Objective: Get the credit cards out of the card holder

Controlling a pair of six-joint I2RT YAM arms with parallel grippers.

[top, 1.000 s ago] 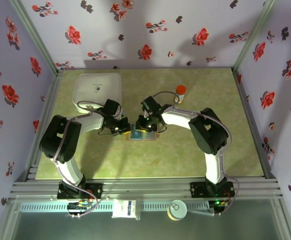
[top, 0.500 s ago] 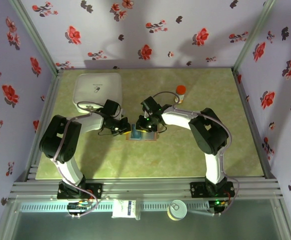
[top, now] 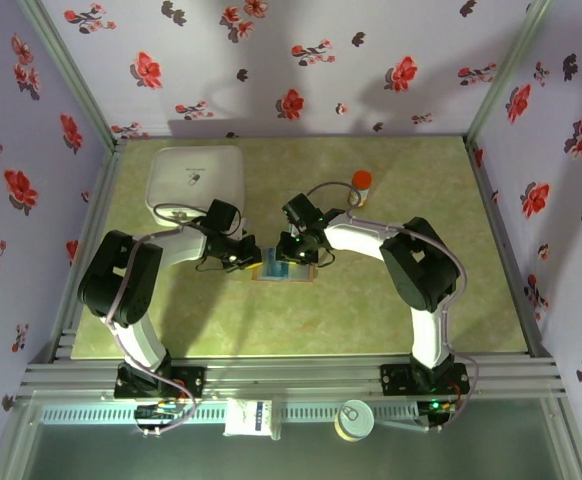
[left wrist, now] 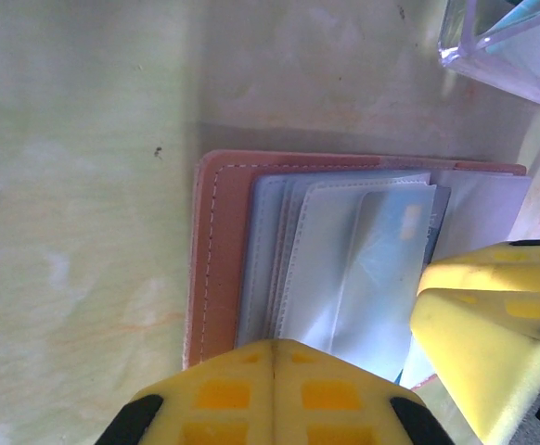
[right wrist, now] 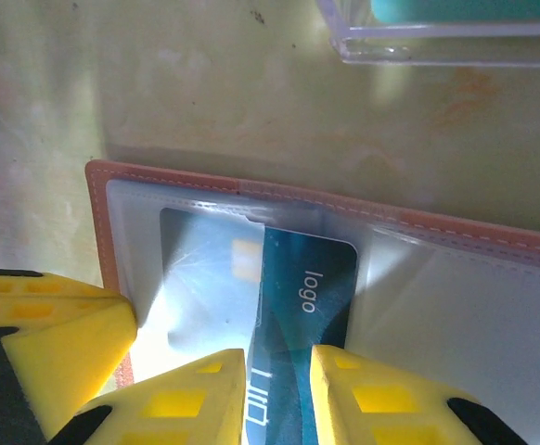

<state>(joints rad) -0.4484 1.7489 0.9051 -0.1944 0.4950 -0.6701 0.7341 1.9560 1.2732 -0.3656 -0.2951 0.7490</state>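
teal card (right wrist: 307, 287) half out of card holder (right wrist: 96, 222), paler card (right wrist: 200, 278) pocketed; none freed. right gripper (right wrist: 277, 399) straddles teal one, grip unclear; left gripper (left wrist: 272, 362) clenched, pinning holder's left side.

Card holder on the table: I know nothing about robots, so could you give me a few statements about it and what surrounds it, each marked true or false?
1. The tan leather-like card holder lies open on the green table. True.
2. A dark teal card printed "logo" sticks partly out of a clear pocket. True.
3. The small orange-capped bottle stands on the card holder. False: it stands apart, toward the table's far edge.
4. The left gripper is wide open. False: its yellow fingers are shut together at the holder.
5. The right gripper hangs far from the card holder. False: it is down at the holder, with the teal card showing between its fingers.
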